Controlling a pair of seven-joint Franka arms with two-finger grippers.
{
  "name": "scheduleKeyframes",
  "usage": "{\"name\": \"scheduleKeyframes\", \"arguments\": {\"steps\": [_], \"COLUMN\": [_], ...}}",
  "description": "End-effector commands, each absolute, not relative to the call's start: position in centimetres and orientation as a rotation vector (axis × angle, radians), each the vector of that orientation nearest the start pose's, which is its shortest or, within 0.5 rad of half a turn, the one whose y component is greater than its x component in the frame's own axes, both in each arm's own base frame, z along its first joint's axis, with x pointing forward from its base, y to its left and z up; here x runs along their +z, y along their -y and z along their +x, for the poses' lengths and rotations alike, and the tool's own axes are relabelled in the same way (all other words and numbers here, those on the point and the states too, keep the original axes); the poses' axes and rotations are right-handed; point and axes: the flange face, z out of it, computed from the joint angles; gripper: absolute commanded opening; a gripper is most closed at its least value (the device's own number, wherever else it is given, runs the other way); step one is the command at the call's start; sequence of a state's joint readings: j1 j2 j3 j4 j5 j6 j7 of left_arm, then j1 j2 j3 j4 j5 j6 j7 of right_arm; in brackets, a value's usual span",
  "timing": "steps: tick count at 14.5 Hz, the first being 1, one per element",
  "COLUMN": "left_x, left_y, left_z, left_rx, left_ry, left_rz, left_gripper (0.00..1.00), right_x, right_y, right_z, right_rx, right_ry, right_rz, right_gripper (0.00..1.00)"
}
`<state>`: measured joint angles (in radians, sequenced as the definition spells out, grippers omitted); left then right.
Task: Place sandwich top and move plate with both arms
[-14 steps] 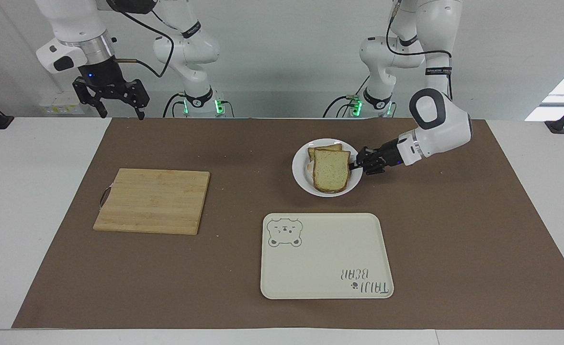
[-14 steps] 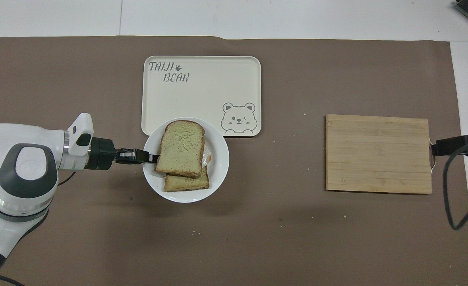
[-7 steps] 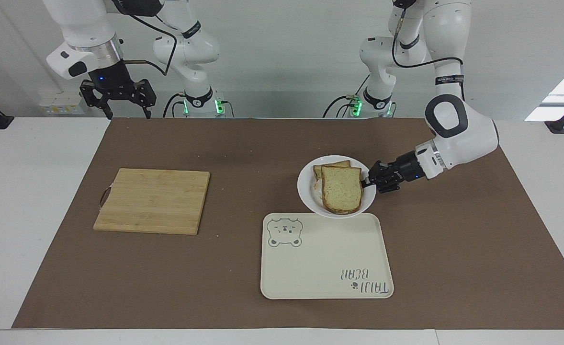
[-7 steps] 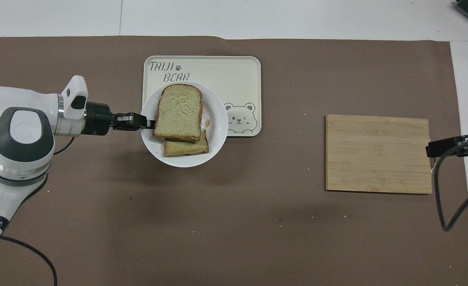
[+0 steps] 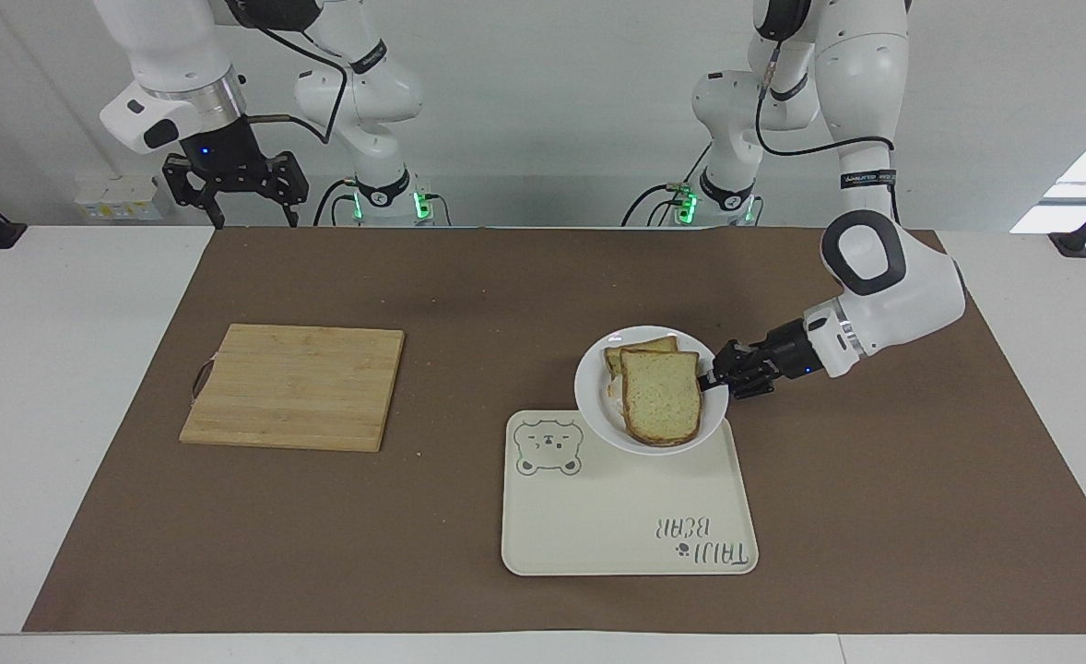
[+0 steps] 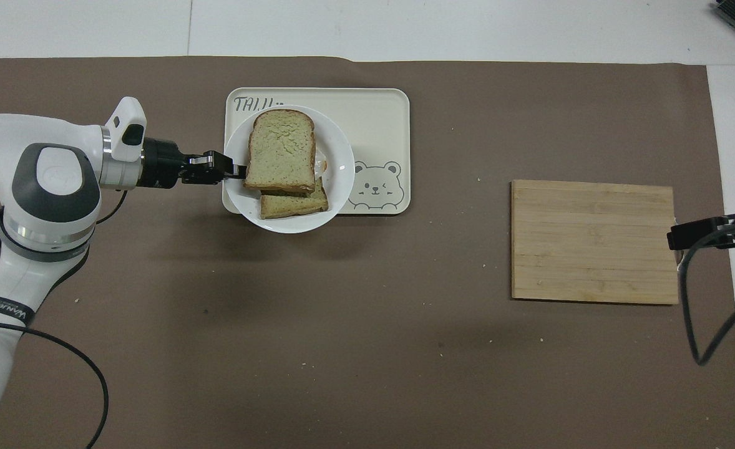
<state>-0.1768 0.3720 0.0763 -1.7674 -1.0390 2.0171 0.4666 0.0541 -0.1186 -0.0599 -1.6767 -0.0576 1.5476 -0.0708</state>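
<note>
My left claw (image 5: 714, 376) clamped on the plate (image 5: 596, 398) rim over the tray (image 5: 617, 535), sandwich top's (image 5: 661, 395) rounded end pointing away from me, right claw (image 5: 234, 189) spread apart, waiting above the surface.

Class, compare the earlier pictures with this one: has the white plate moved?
Yes. The plate, held at its rim by the left gripper, has gone away from the robots: earlier short of the bear tray, it now overlaps the tray's nearer edge.

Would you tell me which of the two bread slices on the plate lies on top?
The sandwich top, the fully visible slice, lies uppermost; the lower slice only peeks out at the edge nearer the robots, on the plate the left hand grips.
</note>
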Motion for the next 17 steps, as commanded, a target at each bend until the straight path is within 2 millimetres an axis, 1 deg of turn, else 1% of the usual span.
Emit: {"name": "scheduleKeyframes", "arguments": {"steps": [1,3,4,5,7,8,9,10,11,12,13,14,15,17], "left_x": [36.2,34.5,33.8,32.8,31.6,30.8,30.2,29.5,29.1,29.1,29.2,29.2,29.3,30.1], "left_y": [12.6,13.7,14.8,14.9,15.7,15.9,16.8,16.8,16.7,17.3,16.7,16.1,15.8,14.5], "left_z": [66.9,67.9,68.0,68.2,68.5,68.5,68.4,68.3,68.3,68.2,68.3,68.4,68.5,68.7], "left_rx": [0.097,0.121,0.135,0.142,0.147,0.149,0.146,0.14,0.135,0.141,0.144,0.148,0.158,0.168], "left_ry": [0.001,-0.012,-0.012,-0.026,-0.028,-0.033,-0.028,-0.031,-0.03,-0.009,-0.018,-0.024,-0.019,-0.015], "left_rz": [2.25,2.268,2.28,2.292,2.304,2.316,2.325,2.33,2.339,2.357,2.356,2.356,2.356,2.373], "left_gripper": [0.0,0.0,0.0,0.0,0.0,0.0,0.0,0.0,0.0,0.0,0.18,0.41,0.99,1.0], "right_x": [63.9,63.8,63.9,64.0,64.1,64.1,64.1,64.1,64.1,64.1,64.2,64.2,64.1,64.1], "right_y": [1.7,1.7,1.6,1.7,1.7,1.8,1.8,1.5,1.4,1.4,1.3,1.3,1.2,1.3], "right_z": [51.5,51.5,51.6,51.7,52.1,52.1,52.1,52.2,52.2,52.1,52.1,52.1,52.1,52.0], "right_rx": [0.026,0.027,0.022,0.012,0.002,0.001,-0.003,-0.003,-0.005,-0.008,-0.012,-0.012,-0.01,-0.008], "right_ry": [0.118,0.118,0.121,0.116,0.111,0.079,0.006,-0.062,-0.065,-0.063,-0.063,-0.062,-0.06,-0.06], "right_rz": [-3.187,-3.187,-3.189,-3.19,-3.195,-3.19,-3.188,-3.188,-3.189,-3.188,-3.186,-3.185,-3.185,-3.185], "right_gripper": [1.0,1.0,1.0,1.0,1.0,1.0,1.0,1.0,1.0,1.0,1.0,1.0,1.0,1.0]}}
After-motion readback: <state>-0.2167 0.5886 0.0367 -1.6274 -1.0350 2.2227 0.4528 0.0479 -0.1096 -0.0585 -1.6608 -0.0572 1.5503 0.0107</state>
